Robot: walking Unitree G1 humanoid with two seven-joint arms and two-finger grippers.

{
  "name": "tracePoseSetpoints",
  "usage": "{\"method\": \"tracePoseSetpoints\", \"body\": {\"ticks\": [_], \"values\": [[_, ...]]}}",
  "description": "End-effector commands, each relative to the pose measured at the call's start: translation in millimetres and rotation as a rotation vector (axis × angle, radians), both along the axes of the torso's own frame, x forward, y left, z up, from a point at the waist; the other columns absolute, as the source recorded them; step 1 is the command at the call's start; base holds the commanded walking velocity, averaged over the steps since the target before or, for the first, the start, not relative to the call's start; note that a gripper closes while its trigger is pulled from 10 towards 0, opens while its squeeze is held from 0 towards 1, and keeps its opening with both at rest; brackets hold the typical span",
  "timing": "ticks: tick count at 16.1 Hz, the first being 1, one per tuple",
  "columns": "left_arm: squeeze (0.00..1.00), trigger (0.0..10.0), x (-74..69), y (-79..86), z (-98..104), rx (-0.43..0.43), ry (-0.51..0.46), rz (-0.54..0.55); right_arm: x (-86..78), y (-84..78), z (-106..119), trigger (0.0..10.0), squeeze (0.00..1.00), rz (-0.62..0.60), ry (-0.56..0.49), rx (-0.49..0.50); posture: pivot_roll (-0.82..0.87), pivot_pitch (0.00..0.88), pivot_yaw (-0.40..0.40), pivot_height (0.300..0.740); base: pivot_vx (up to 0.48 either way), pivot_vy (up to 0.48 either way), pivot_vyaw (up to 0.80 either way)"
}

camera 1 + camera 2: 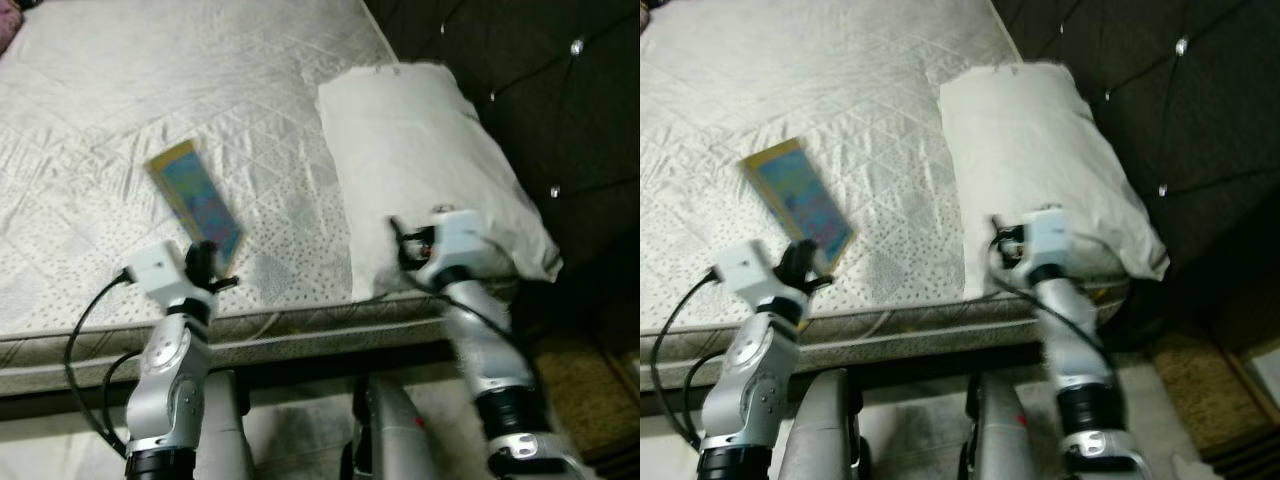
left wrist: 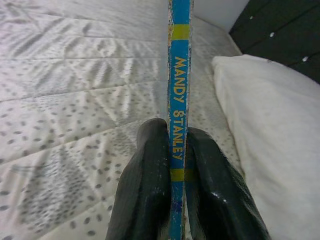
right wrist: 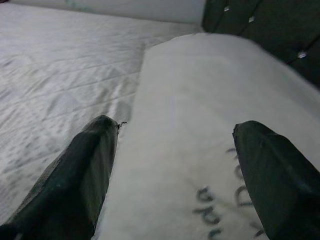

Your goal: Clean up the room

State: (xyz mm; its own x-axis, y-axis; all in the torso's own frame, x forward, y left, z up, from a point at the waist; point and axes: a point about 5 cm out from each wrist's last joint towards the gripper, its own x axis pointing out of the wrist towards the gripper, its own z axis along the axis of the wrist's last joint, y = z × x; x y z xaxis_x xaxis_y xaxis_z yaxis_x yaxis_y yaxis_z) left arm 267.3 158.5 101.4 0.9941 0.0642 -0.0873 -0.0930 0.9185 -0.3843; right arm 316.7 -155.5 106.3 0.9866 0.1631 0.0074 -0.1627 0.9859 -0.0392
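A thin picture book (image 1: 195, 198) with a blue cover and yellow border hangs tilted above the white quilted bed (image 1: 120, 120). My left gripper (image 1: 205, 262) is shut on the book's near end; in the left wrist view the blue spine (image 2: 179, 100) stands between the two black fingers (image 2: 145, 185). My right gripper (image 1: 400, 240) is open at the near edge of a white pillow (image 1: 420, 160), its fingers (image 3: 80, 175) spread over the pillow's corner (image 3: 200, 125).
A dark tufted headboard (image 1: 520, 80) stands on the right beside the pillow. The mattress edge (image 1: 300, 325) runs across in front of me, with floor and a brownish mat (image 1: 585, 390) below on the right.
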Motion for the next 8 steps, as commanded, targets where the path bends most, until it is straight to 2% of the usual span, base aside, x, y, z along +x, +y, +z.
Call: {"method": "tracePoseSetpoints", "body": {"ticks": [1,3,6,8], "values": [[0.00,10.0,1.3,-3.7,8,-0.034,-0.038,0.025,-0.2,9.6,0,10.0,0.00,0.031,-0.002,0.006,-0.03,0.099,-0.049,0.601,0.000,0.000,0.00],[0.00,10.0,1.3,-2.6,6,-0.036,-0.032,0.034,-0.4,9.0,0,10.0,0.00,0.029,-0.001,0.008,-0.03,0.102,-0.047,0.601,0.000,0.000,0.00],[0.00,10.0,-6.1,-6.9,7,-0.062,-0.026,0.049,-9.5,4.5,-4,10.0,0.00,0.024,0.010,0.011,-0.03,0.121,-0.057,0.601,0.000,0.000,0.00],[0.00,10.0,-10.3,-6.5,5,-0.066,-0.021,0.055,-16.5,4.6,-6,10.0,0.00,0.040,0.020,0.012,-0.03,0.141,-0.062,0.576,0.000,0.000,0.00]]}}
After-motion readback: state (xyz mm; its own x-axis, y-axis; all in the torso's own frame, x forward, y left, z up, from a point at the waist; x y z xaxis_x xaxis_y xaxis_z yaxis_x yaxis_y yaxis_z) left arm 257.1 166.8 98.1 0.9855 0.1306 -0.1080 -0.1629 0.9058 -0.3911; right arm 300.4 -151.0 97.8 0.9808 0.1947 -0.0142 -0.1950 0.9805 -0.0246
